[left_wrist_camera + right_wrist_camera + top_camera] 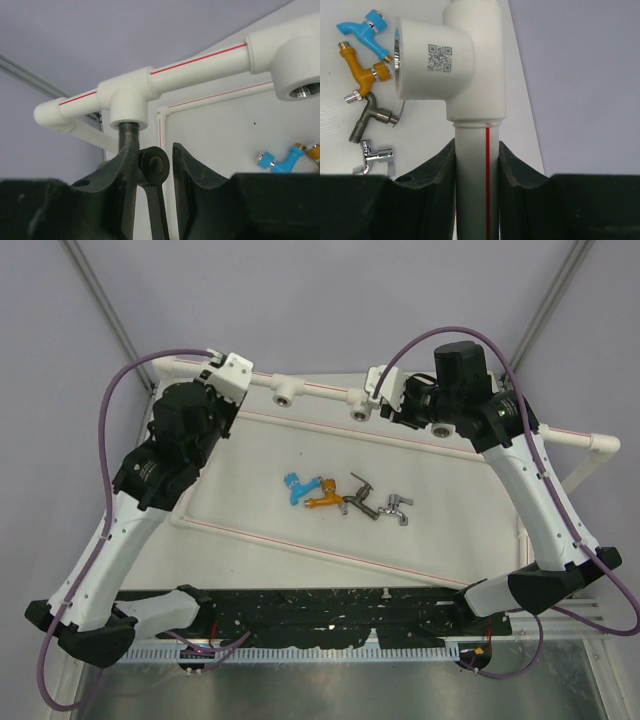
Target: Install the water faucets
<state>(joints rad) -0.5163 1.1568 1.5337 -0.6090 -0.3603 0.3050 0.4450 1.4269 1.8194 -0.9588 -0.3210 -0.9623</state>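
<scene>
A dark-grey faucet [152, 167] hangs with its threaded stem in the end tee [129, 100] of the white pipe frame [320, 390]. My left gripper [155, 150] [225, 372] is closed in round it: one finger [120, 167] lies against the stem, and the other [192, 167] is a sliver off the round hub. My right gripper [477, 150] [385, 392] is shut on the frame's white pipe [472, 175], just below a tee with a metal-lined socket [432, 60]. On the board lie the blue [296, 487], orange [325, 498], dark metal [358, 495] and chrome [395, 508] faucets.
The pipe frame runs along the far edge of the white board [250, 550], and two of its sockets [287, 397] face forward between the grippers. Thin red-striped pipes cross the board. A black rail [330, 615] spans the near edge by the arm bases.
</scene>
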